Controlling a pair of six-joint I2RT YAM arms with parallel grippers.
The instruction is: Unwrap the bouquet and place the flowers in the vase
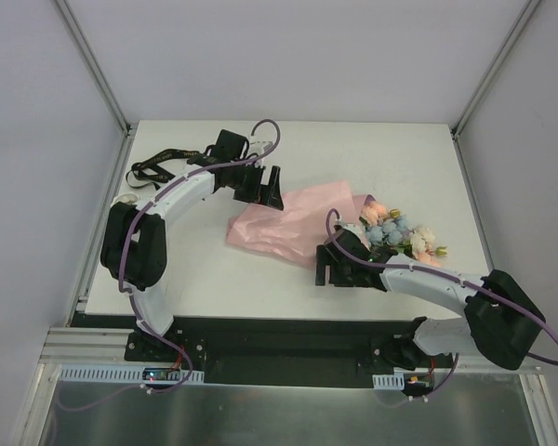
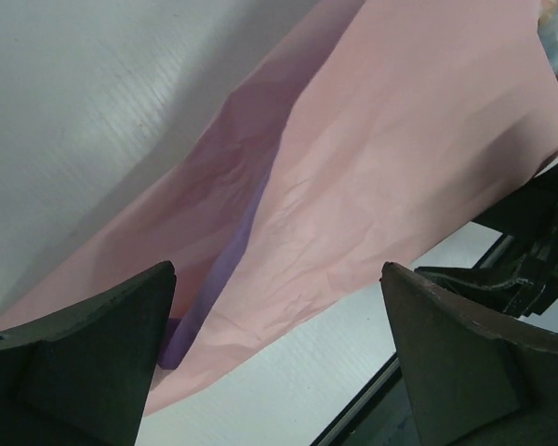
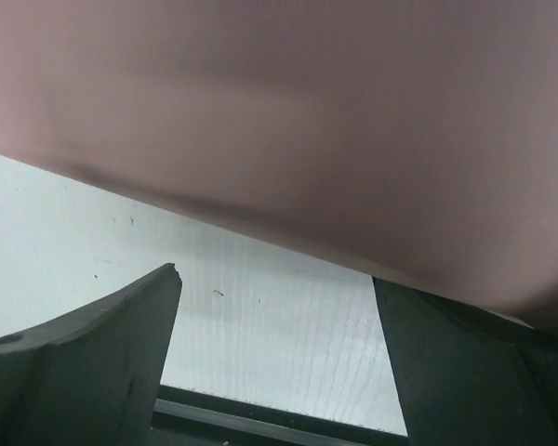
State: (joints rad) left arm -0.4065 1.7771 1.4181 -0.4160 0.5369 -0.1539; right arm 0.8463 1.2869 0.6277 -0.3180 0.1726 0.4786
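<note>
Pink paper of the bouquet (image 1: 284,223) is lying across the middle of the white table (image 1: 214,279) in the top view, with the flowers (image 1: 400,232) bunching at its right end. The left gripper (image 1: 268,197) is hanging at the paper's far left edge and the right gripper (image 1: 327,271) at its near edge. A black ribbon (image 1: 163,167) is lying well apart from the paper, at the table's far left.

In the left wrist view the dark fingers (image 2: 93,362) are standing wide apart over the creased pink sheet, gripping nothing, and a strip of purple lining (image 2: 219,279) is showing in a fold.

In the right wrist view the jaws are likewise standing spread over bare table. The blurred pink paper is filling the upper part of the view, and whether it is touching them cannot be told.
</note>
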